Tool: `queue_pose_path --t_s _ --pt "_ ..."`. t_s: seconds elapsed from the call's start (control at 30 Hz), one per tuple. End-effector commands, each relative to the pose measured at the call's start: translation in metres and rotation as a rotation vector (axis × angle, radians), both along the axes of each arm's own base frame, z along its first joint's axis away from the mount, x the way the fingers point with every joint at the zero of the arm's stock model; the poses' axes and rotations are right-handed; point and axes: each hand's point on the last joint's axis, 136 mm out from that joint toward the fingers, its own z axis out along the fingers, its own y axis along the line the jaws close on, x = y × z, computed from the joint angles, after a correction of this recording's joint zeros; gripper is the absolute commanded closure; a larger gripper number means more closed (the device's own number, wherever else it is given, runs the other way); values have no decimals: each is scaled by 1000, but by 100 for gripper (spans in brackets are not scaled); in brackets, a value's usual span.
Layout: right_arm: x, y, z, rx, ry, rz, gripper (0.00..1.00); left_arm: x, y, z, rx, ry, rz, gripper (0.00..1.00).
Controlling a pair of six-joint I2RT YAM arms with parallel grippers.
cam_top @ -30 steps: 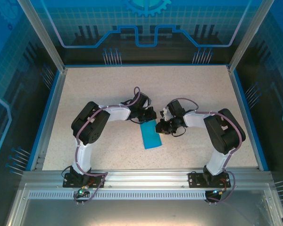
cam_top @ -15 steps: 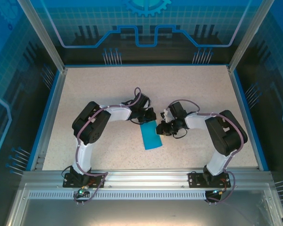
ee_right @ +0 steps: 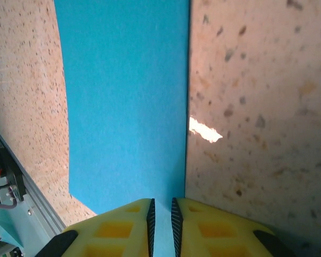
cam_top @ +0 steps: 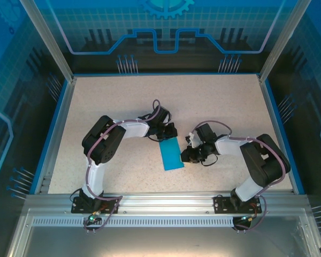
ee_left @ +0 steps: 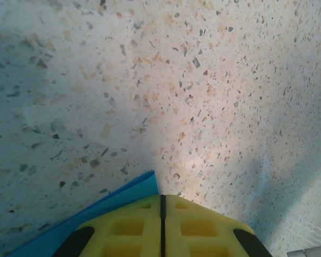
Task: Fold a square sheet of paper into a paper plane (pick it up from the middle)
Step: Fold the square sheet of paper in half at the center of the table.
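Note:
The square sheet of paper (cam_top: 171, 154) lies on the table folded into a narrow bright blue rectangle. My left gripper (cam_top: 168, 134) rests at its far end, jaws shut; in the left wrist view the gripper (ee_left: 162, 201) sits over the paper's corner (ee_left: 120, 197). My right gripper (cam_top: 186, 155) is low at the paper's right long edge. In the right wrist view its jaws (ee_right: 161, 206) stand a narrow slit apart above the flat paper (ee_right: 128, 107), close to its straight edge, with nothing pinched between them.
The speckled table (cam_top: 117, 107) is bare on all sides of the paper. A blue rim (cam_top: 281, 128) borders it, and an aluminium rail (cam_top: 166, 201) with both arm bases runs along the near edge.
My right gripper has slid toward the near edge along the paper's right side, and its jaws have parted slightly. The left gripper and the paper have stayed put.

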Motion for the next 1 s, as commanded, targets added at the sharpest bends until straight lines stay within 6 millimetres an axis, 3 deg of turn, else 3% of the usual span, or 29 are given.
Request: queue_pose_path --t_s 0.0,0.13,0.23,0.5,0.7,0.97 --pt "-56 -17 -18 -81 206 27 80 -5 17 -31 106 35 23 90" --pt "-60 -19 -18 -95 210 26 80 -5 17 -32 105 36 21 90" --pt "-54 -17 -6 -84 168 24 80 -7 18 -33 105 38 21 90" --pt "19 10 50 -3 -79 -60 80 -7 16 -32 97 40 19 90" --pt "58 25 44 -7 -104 -99 85 -9 17 -32 95 52 24 91" --pt "83 30 26 -25 -110 -137 93 -9 15 -31 83 59 29 92"
